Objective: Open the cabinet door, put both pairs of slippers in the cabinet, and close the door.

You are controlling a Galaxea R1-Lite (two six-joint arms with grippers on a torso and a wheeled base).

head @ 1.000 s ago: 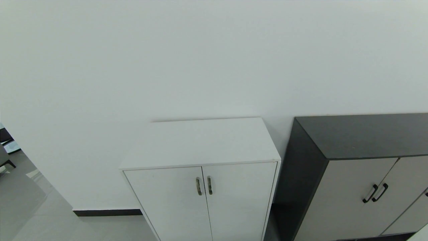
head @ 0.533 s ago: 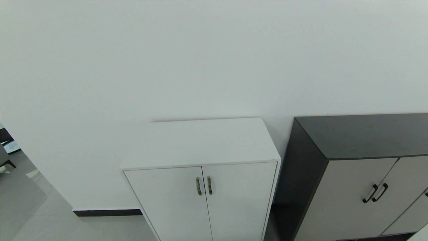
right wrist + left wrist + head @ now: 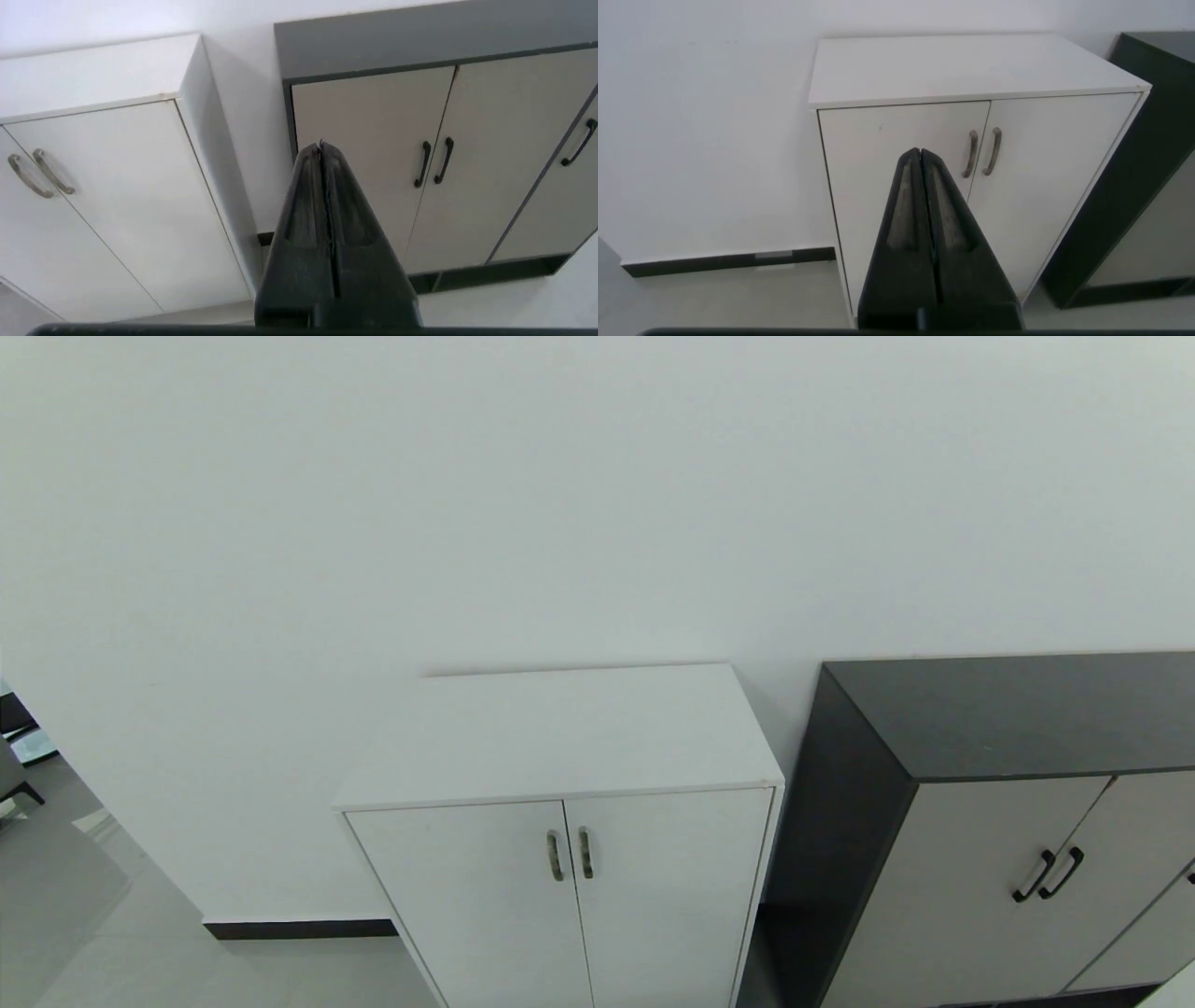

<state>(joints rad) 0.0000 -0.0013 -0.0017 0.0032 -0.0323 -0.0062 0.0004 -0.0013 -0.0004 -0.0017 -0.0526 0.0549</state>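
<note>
Your left gripper (image 3: 921, 154), pressed together, faces the white cabinet (image 3: 952, 70)'s upright handles (image 3: 971, 154); your right gripper (image 3: 322, 147), likewise pressed together, aims past its side.

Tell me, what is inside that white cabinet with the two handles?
Only its outside can be seen: both doors of the white cabinet are shut, the two handles side by side at the middle seam. Whatever is inside is hidden behind the doors.

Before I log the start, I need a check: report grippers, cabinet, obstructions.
Left gripper shut, empty. Right gripper shut, empty. Cabinet doors both closed. Nothing visible blocking the handles.
</note>
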